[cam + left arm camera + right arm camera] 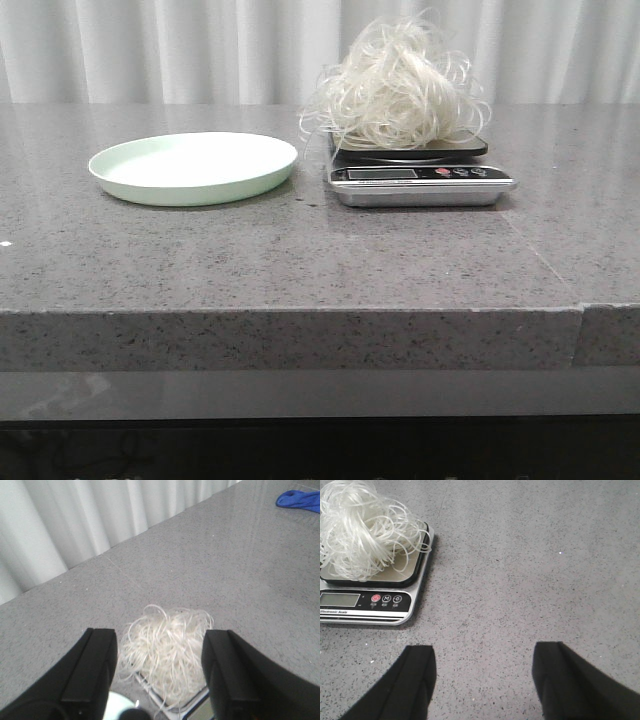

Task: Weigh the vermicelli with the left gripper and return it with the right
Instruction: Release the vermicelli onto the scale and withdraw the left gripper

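Observation:
The vermicelli (400,88), a fluffy mound of thin white strands, rests on the black pan of a silver kitchen scale (420,180) on the grey stone counter. It also shows in the left wrist view (170,650) and the right wrist view (362,530). My left gripper (160,645) is open and empty, raised above the mound, with the strands seen between its black fingers. My right gripper (482,662) is open and empty over bare counter, to the right of the scale (370,605). Neither gripper shows in the front view.
An empty pale green plate (193,166) lies left of the scale; a sliver of it shows in the left wrist view (119,705). A blue cloth (300,501) lies far off on the counter. White curtains hang behind. The counter's front edge is near the camera.

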You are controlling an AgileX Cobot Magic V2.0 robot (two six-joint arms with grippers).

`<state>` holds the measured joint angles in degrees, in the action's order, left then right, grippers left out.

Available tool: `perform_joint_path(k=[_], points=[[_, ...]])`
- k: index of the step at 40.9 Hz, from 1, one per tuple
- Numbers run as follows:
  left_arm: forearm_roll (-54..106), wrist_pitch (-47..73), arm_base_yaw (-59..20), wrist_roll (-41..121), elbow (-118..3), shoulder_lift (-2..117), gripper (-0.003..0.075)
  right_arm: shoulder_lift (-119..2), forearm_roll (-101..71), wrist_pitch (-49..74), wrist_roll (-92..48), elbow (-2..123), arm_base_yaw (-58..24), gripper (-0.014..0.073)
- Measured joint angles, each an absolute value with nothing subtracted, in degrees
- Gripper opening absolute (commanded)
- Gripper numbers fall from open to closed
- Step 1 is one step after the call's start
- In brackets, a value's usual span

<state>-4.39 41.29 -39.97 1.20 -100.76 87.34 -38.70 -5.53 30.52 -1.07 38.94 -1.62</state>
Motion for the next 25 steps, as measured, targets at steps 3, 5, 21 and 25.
perform_joint_path(k=[3,5,21,25], points=[[-4.39,41.29,-39.97,1.09,-97.08,83.71,0.0439,-38.70,-5.53,30.52,-1.07,38.94,-1.62,0.0524],[-4.39,41.29,-39.97,0.82,-94.35,81.15,0.0439,-38.70,-5.53,30.52,-1.07,38.94,-1.62,0.0524],[-4.39,38.24,-38.34,-1.50,-73.60,61.20,0.0439,-38.70,-5.53,30.52,-1.07,38.94,-1.62,0.0524],[-4.50,38.20,-36.85,-1.98,-69.05,56.23,0.0439,-38.70,-5.53,30.52,-1.07,38.94,-1.62,0.0524]])
